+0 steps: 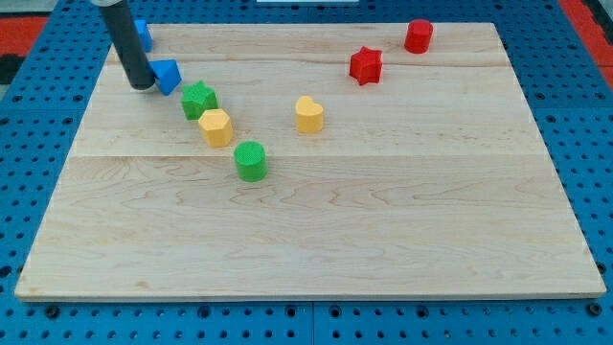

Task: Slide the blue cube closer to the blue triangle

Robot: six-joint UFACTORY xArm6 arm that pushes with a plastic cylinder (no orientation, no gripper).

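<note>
Camera view, top-left corner of the wooden board [316,249]. No jaws on this arm: it ends in a dark rod and holds nothing. My tip [141,86] is down on the board, seemingly touching the blue block [168,75] just at its 3 o'clock; contact can't be confirmed. Rod rises nearly straight, leaning slightly toward 11 o'clock, out of the view's top. A second blue block [143,34] sits at 12 o'clock from the tip, half hidden behind the rod; which one is the cube I cannot tell.

Outward toward 4 o'clock: green star [199,99], yellow block [216,126], green cylinder [251,160]. Yellow heart [308,114] mid-board. Red star [366,65] and red block [418,36] well apart at upper right.
</note>
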